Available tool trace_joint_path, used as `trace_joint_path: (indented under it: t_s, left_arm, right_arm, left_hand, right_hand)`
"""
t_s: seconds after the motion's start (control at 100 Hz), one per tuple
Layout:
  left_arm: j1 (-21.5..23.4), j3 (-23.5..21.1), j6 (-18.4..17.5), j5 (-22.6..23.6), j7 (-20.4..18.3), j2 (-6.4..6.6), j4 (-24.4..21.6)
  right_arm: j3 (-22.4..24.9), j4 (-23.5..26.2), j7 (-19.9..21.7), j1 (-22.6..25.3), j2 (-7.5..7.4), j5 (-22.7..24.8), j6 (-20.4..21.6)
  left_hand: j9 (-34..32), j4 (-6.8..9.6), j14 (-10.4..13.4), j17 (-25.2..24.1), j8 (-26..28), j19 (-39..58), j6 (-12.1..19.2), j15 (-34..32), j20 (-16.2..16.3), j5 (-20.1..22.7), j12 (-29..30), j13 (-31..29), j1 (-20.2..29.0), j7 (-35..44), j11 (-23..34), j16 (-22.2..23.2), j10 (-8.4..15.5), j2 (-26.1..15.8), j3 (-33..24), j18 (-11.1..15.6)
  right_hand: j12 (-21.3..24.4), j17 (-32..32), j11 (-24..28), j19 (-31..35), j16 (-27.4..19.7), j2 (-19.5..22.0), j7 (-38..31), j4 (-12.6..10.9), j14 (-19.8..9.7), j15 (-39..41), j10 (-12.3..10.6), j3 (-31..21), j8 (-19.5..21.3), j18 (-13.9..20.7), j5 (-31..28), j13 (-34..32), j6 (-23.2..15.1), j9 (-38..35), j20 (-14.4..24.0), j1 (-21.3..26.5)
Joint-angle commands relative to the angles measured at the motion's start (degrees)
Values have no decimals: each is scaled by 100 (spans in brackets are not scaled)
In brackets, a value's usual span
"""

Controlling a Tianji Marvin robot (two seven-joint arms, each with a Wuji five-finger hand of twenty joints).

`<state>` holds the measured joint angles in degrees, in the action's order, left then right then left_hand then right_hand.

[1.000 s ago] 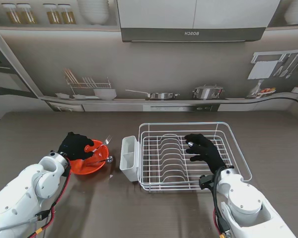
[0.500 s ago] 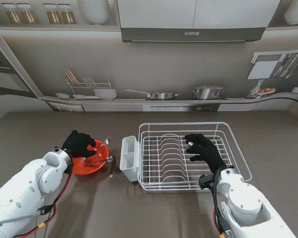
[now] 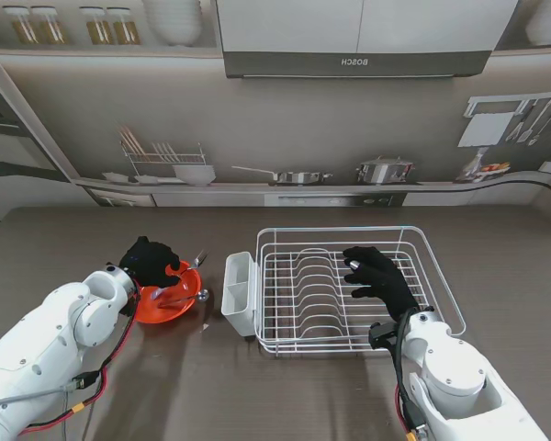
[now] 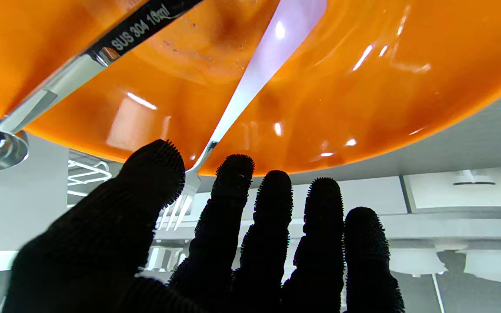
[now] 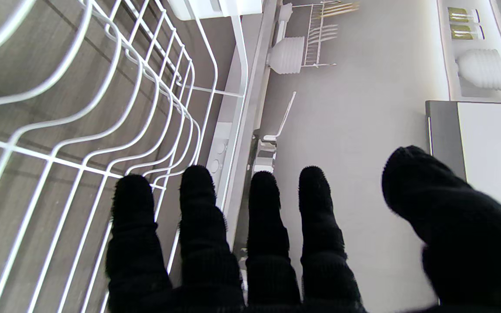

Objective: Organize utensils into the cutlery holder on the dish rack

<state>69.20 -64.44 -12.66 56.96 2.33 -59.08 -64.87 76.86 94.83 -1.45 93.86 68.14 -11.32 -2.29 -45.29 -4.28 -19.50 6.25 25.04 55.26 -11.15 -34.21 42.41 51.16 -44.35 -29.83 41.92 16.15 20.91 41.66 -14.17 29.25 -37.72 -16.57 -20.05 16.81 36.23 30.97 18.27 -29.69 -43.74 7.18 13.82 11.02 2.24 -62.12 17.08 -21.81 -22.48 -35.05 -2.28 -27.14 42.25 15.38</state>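
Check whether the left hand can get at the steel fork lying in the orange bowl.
Probably yes: the left hand hovers open over the orange bowl, thumb and forefinger either side of the steel fork near its tines, nothing between them.

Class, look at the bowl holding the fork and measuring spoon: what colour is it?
The bowl is glossy orange-red, plain with no pattern; the left wrist view shows it best.

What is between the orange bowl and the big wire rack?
The white cutlery holder hangs on the rack's left side, beside the bowl; bare table between, in the stand view.
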Motion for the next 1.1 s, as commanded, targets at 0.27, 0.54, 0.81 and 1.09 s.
trace_joint_path:
  t_s: [0.27, 0.54, 0.81, 1.09]
  left_arm:
    - [-84, 123, 43, 93, -119, 32, -31]
    - [-111, 196, 109, 146, -152, 45, -14]
    - [-81, 201, 181, 205, -186, 53, -58]
    - [-110, 289, 252, 182, -183, 49, -2]
  right_arm:
    - [8, 32, 65, 30, 33, -49, 1]
    - [17, 35, 55, 30, 37, -69, -1]
    - [18, 37, 62, 33, 37, -86, 0]
    - [19, 37, 58, 33, 39, -96, -6]
  left_hand:
    - [-75, -103, 36, -7, 58, 227, -2, -109, 79, 38, -101, -70, -41, 30, 94, 115, 47, 233, -157, 30]
    - [-58, -97, 50, -7, 37, 227, -9, -101, 78, -50, -105, -71, -18, -30, 93, 112, 69, 264, -172, 30]
    - [-48, -93, 73, -7, 7, 227, 7, -89, 77, -171, -132, -71, 9, -106, 127, 107, 96, 320, -252, 30]
    - [-46, -102, 83, -7, 40, 227, 37, -94, 77, -135, -195, -78, -30, -60, 194, 111, 111, 319, -235, 30]
  right_hand:
    - [26, 43, -28, -61, -13, 112, 18, -121, 5, -32, 47, 22, -116, -5, -117, -164, 1, -66, 72, -161]
    - [25, 44, -28, -60, -11, 114, 17, -122, 1, -33, 48, 23, -115, -12, -123, -168, 6, -75, 72, -162]
    - [24, 39, -29, -62, -11, 110, 19, -121, 4, -36, 51, 23, -115, -10, -129, -165, 9, -77, 71, -164]
    - [24, 42, -34, -61, -10, 111, 20, -121, 6, -35, 51, 25, -115, -16, -129, -170, 8, -82, 70, -163]
